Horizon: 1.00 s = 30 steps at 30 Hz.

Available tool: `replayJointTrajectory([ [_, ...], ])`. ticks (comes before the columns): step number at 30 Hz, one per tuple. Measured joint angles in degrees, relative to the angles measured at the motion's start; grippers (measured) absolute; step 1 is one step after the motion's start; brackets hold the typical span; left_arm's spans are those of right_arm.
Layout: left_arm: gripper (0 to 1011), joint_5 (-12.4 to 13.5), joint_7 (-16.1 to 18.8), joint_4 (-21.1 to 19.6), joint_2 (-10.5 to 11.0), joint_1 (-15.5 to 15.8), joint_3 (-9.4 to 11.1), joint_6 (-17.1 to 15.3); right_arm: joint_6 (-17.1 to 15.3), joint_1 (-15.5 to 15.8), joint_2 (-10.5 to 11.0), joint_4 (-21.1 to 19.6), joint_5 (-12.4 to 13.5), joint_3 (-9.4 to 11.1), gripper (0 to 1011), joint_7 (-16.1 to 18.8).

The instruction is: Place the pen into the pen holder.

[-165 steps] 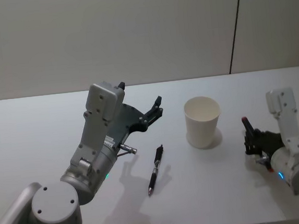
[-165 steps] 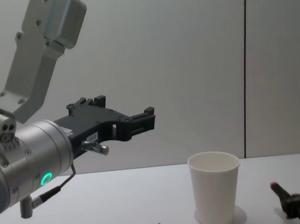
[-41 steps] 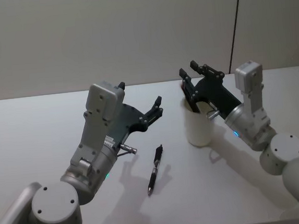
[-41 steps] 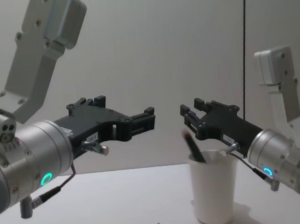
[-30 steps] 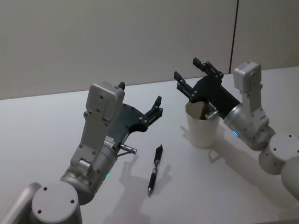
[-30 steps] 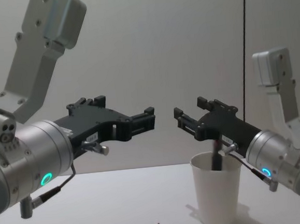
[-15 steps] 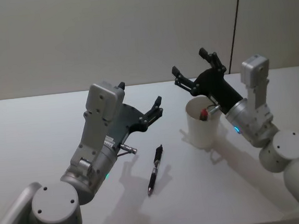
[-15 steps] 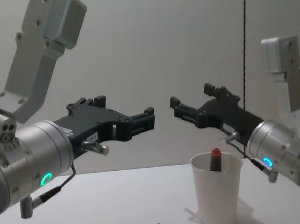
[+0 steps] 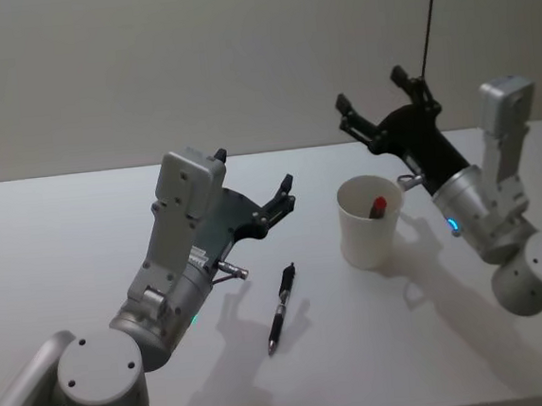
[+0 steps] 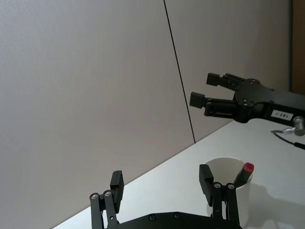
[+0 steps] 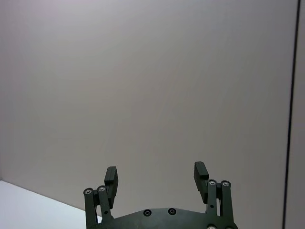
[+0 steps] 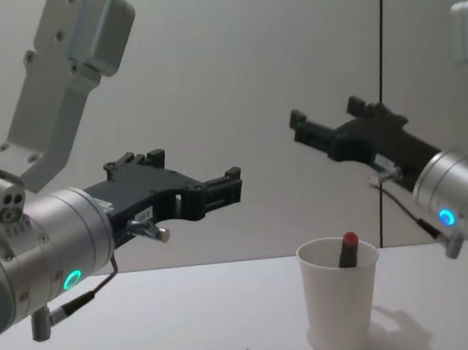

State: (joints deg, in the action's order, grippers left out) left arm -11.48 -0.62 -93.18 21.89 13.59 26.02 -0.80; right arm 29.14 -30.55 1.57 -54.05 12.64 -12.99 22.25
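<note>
Head view: the pen holder [image 9: 372,237] stands on the worktop [image 9: 65,231] with a red-tipped pen [image 9: 378,205] inside. The right claw [image 9: 373,94] is spread and empty at its 1 o'clock, the left claw [image 9: 287,194] spread at 9, and a black pen [image 9: 282,306] lies at 8. Chest view: the red tip pokes above the rim.

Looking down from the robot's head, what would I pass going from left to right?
Left arm → black pen lying flat → white cup with a red-tipped pen inside → right arm.
</note>
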Motion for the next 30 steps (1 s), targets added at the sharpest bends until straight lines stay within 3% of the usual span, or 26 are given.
replayJointTrajectory([
  [7, 1009, 0.0, 0.0, 0.0, 0.0, 0.0, 0.0, 0.0, -7.4, 4.4, 1.5, -9.3, 0.6, 0.7, 1002, -4.5],
  [16, 1009, 0.0, 0.0, 0.0, 0.0, 0.0, 0.0, 0.0, -16.1, 9.4, 3.8, -18.5, 1.3, 2.1, 1002, -10.2],
  [21, 1009, 0.0, 0.0, 0.0, 0.0, 0.0, 0.0, 0.0, -19.8, 12.2, 5.2, -22.4, 1.4, 2.9, 1002, -12.2],
  [30, 1009, 0.0, 0.0, 0.0, 0.0, 0.0, 0.0, 0.0, -23.4, 16.2, 7.5, -26.5, 1.5, 4.2, 1002, -13.5],
])
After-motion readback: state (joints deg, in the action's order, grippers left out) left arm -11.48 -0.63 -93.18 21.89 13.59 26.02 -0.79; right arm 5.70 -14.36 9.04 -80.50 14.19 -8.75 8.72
